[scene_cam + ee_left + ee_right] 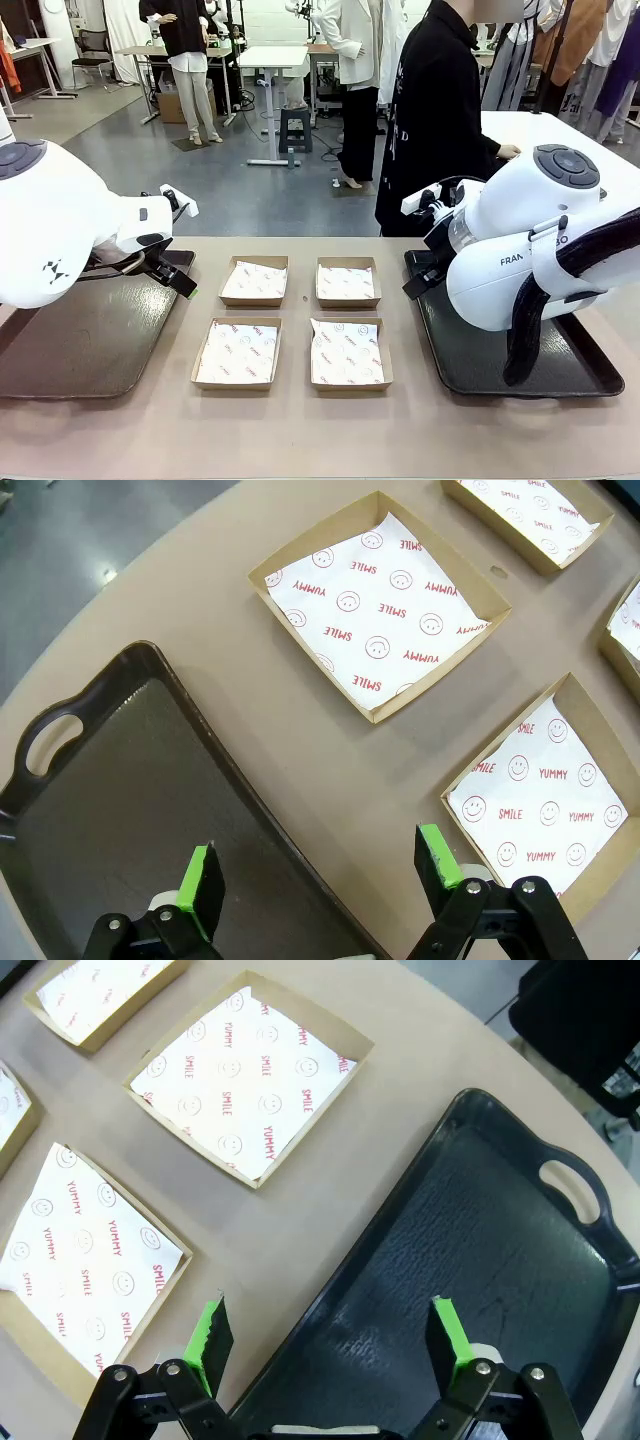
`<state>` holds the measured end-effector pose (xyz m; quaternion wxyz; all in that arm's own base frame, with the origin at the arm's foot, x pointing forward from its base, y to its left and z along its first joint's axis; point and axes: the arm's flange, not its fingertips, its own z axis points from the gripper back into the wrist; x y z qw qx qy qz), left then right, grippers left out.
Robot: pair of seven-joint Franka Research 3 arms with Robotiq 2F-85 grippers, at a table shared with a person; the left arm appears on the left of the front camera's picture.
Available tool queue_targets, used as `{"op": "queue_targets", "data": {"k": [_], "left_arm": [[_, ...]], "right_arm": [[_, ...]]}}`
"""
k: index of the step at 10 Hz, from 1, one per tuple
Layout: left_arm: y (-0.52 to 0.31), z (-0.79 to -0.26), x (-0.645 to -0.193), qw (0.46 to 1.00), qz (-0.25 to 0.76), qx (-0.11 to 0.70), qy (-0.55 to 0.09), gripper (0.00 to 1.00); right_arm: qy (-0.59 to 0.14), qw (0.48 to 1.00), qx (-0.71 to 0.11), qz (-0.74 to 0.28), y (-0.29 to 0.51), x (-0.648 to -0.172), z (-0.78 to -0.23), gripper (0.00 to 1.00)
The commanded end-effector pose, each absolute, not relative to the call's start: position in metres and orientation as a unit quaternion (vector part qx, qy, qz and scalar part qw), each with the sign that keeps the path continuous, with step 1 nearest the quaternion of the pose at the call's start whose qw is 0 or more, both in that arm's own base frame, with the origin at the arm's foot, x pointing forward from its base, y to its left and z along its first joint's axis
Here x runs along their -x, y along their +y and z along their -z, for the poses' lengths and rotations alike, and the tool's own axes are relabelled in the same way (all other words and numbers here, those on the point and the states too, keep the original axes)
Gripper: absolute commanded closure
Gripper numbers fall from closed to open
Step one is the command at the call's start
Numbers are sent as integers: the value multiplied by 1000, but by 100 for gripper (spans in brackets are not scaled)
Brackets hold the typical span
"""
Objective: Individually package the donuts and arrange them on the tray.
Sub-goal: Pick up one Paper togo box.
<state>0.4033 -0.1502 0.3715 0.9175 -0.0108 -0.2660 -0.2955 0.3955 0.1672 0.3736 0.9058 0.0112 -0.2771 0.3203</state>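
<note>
A: Why do four paper-lined boxes [252, 301] sit between the left tray [80, 340] and the right tray [470, 370]?

B: Probably one box per donut. I cannot tell where the donuts are. The left gripper [318, 868] and the right gripper [330, 1342] hang spread and empty, each over its tray's edge.

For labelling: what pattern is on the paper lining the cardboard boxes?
White liner paper: red smileys, SMILE, YUMMY; left wrist view.

"SMILE" and "YUMMY" on box liner paper [390, 610]; "FRAN" on right arm [520, 258]
</note>
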Motion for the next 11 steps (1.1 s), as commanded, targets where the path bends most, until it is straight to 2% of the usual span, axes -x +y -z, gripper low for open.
{"op": "queue_targets", "data": {"k": [1,3,7,10,11], "left_arm": [[-143,-378,-385,913,312,5,-264,0],[-116,-385,-338,907,326,-20,-265,0],[-69,-378,-257,910,372,43,-178,0],[-60,-379,-217,912,374,58,-162,0],[-58,-380,-214,915,358,54,-178,0]], "right_arm": [[-252,906,-61,-336,161,-376,-378,0],[-221,905,-90,-353,134,-320,-389,0],[-142,929,-15,-341,76,-225,-392,0],[-118,930,-3,-349,61,-186,-386,0],[-131,927,16,-352,60,-185,-385,0]]}}
